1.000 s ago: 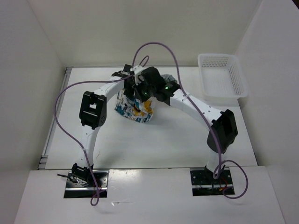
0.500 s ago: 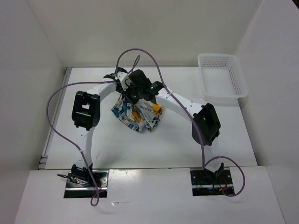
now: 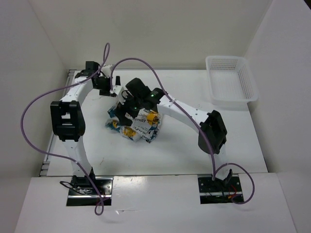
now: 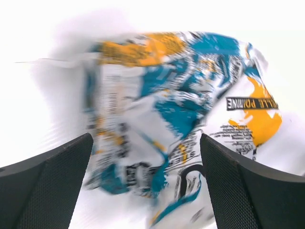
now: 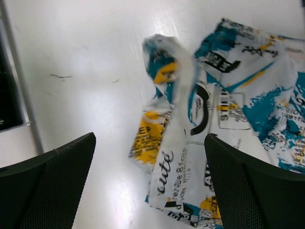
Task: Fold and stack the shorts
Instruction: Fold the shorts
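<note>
Shorts (image 3: 138,127): crumpled in a loose heap on the surface (image 3: 194,155), near the middle. Not flat and not folded, with several layers overlapping. One twisted strip raised a little above the rest in the right wrist view.
Basket (image 3: 231,80): at the far right corner, well apart from the shorts. No cloth visible in it.
Left gripper (image 4: 145,138): just beyond the far left side of the heap, looking at it. Jaws wide apart, nothing between them. View blurred, so height over the cloth hard to tell.
Right gripper (image 5: 150,138): over the far left part of the heap, near the left gripper. Jaws spread as well, holding nothing. Cloth below, not touched as far as visible.
Step in hand: probably spreading the shorts flat before any fold. Task judged to be at an early stage, with no fold made yet.
How to do it well: first to find two true corners, best at the waistband or at one leg hem, not a bump in the middle. Then to close each pair of jaws on its own corner, lift only enough for the creases to fall open, draw the corners apart gently and lay the cloth down flat.
Risks: several layers pinched together and the heap left bunched. Two grippers close together, so a possible collision. Soft cloth likely to slip or drag on the smooth surface.
Uncertain: waistband and leg openings not possible to tell apart here.
</note>
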You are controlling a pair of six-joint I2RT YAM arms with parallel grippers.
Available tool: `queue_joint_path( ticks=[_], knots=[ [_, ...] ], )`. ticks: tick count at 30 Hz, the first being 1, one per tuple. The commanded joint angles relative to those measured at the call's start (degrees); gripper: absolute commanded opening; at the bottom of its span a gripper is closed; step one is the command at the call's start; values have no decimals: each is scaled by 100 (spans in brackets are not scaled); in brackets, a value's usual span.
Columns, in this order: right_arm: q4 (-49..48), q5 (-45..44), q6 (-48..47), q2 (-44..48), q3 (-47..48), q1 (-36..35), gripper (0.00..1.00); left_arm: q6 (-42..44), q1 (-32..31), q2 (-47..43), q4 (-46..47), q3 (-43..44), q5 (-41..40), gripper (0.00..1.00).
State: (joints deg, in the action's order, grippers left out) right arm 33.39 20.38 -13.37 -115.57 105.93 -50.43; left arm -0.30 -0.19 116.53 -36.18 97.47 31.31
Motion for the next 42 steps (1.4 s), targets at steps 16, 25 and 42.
queue_joint_path(
  ticks=[16,25,42],
  knots=[
    [-332,-343,3374,1476,-3209,1862,64,30,80,-2186,-469,-2670,-1302,100],
    [-807,449,4147,834,-3210,1862,89,30,-25,-2249,347,-3532,-1794,100],
    [-1115,581,5142,-53,-2998,1862,44,30,-359,-1704,815,-3727,-1884,88]
  ],
)
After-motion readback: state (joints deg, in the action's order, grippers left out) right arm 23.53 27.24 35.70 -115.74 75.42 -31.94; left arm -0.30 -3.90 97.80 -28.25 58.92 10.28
